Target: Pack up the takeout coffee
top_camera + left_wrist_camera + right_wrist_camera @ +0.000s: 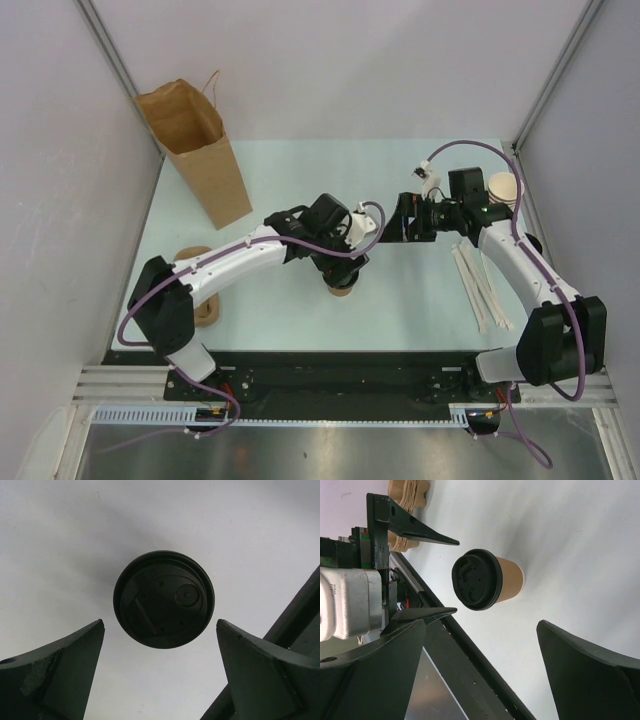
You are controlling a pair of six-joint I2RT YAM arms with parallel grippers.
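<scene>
Your left gripper (160, 623) hangs straight above the coffee cup (164, 599). Its jaws are spread wide, one finger on each side of the black lid, touching nothing. The cup stands upright near the middle of the table (400, 300). Your right gripper (480, 625) is likewise spread and empty, near the cup on its right and a little beyond, facing it side-on.

I judge you're at the grasp step, with nothing packed yet. Next, lower the left fingers past the lid rim to the paper wall. Then close gently, so the cup neither crushes nor pops its lid.

The paper bag (195, 150) stands well left of the cup and beyond it, with bare table between for the carry. Wooden sticks (482, 285) lie to the cup's right and a cup stack (503, 190) stands farther right. Cardboard carriers (207, 313) lie to the cup's left.
</scene>
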